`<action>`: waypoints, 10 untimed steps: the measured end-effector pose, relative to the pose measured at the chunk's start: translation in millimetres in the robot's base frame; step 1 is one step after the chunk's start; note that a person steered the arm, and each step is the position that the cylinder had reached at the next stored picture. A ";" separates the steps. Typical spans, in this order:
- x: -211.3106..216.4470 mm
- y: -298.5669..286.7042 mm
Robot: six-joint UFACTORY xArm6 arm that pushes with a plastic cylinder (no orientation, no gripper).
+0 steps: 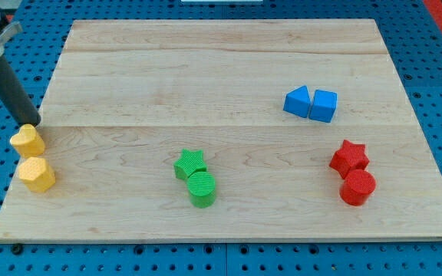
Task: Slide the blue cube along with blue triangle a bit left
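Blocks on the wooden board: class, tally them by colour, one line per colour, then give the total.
Blue: 2 (blue triangle, blue cube)
Green: 2 (green star, green cylinder)
Red: 2 (red star, red cylinder)
Yellow: 2 (upper yellow block, lower yellow block)
Total: 8

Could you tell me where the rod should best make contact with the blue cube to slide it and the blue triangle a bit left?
Press my tip, now far off by the yellow blocks, against the right face of the blue cube, coming from the view's right. The blue triangle touches the cube's left side, so a centred push there should probably move both together.
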State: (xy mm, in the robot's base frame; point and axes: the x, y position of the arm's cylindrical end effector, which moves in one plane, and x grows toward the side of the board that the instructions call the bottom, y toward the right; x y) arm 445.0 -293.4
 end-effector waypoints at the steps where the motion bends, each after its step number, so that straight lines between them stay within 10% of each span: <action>1: 23.2 1.2; 3: 60.0 47.1; 5: -11.7 72.8; 9: -23.5 98.4; 10: -32.7 223.2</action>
State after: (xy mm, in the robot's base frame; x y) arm 412.3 -70.3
